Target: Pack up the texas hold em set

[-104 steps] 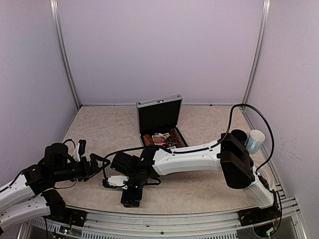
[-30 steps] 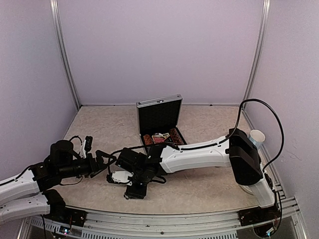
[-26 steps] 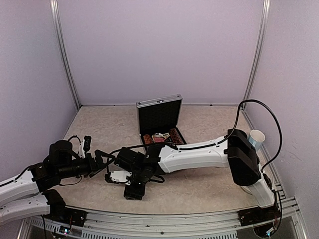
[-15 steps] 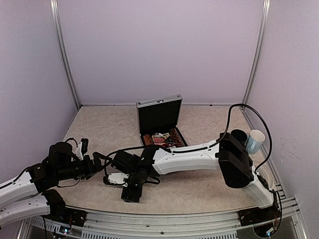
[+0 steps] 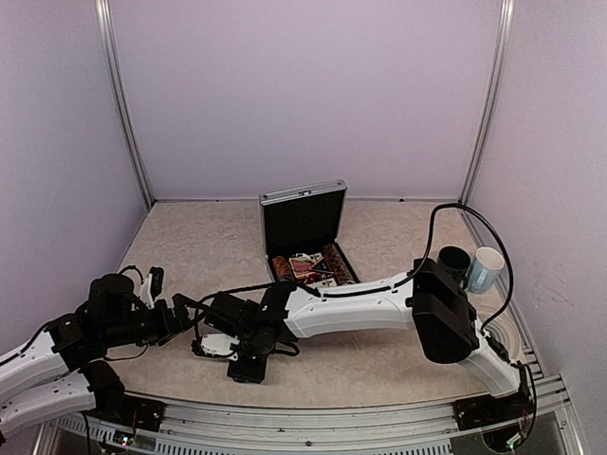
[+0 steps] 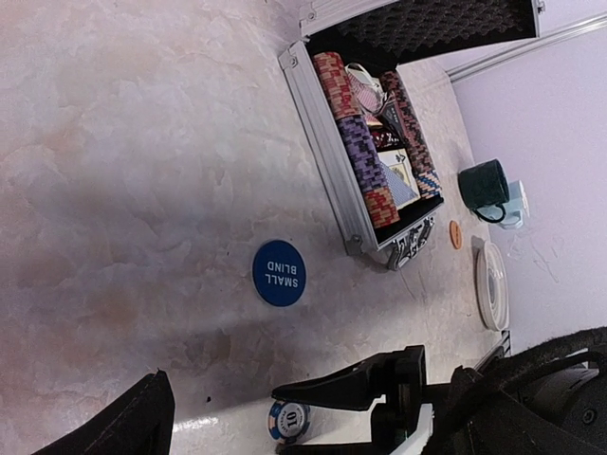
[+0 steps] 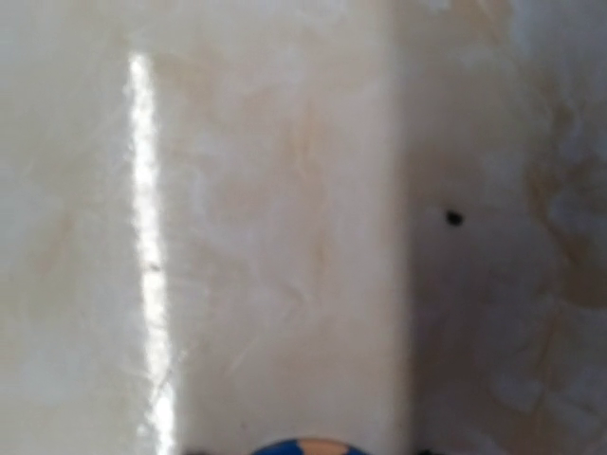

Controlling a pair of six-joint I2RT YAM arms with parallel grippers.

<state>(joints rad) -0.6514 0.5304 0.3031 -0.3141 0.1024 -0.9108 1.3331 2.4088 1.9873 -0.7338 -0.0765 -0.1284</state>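
The silver case [image 5: 303, 226] stands open at the table's middle, its rows of chips [image 6: 358, 142] and cards showing in the left wrist view. A round blue "SMALL BLIND" button [image 6: 280, 273] lies flat on the table in front of it. Nearer lies a blue chip [image 6: 287, 420] marked 10, flat on the table. My right gripper [image 5: 211, 345] reaches across to the left, and its black fingers [image 6: 351, 387] are closing on the chip's rim from both sides. The chip's edge [image 7: 308, 445] peeks in at the bottom of the right wrist view. My left gripper [image 5: 183, 308] hovers open beside it, holding nothing.
A dark mug [image 5: 453, 258] and a pale-blue mug [image 5: 487, 268] stand at the right edge. A round grey coaster [image 6: 492, 284] and a small orange disc [image 6: 455, 234] lie near them. The right arm's white link [image 5: 351, 301] spans the table in front of the case.
The right arm swung a little left and toward the near edge. Its fingers widened, then closed in on the blue chip. The left arm drew back slightly to the left.
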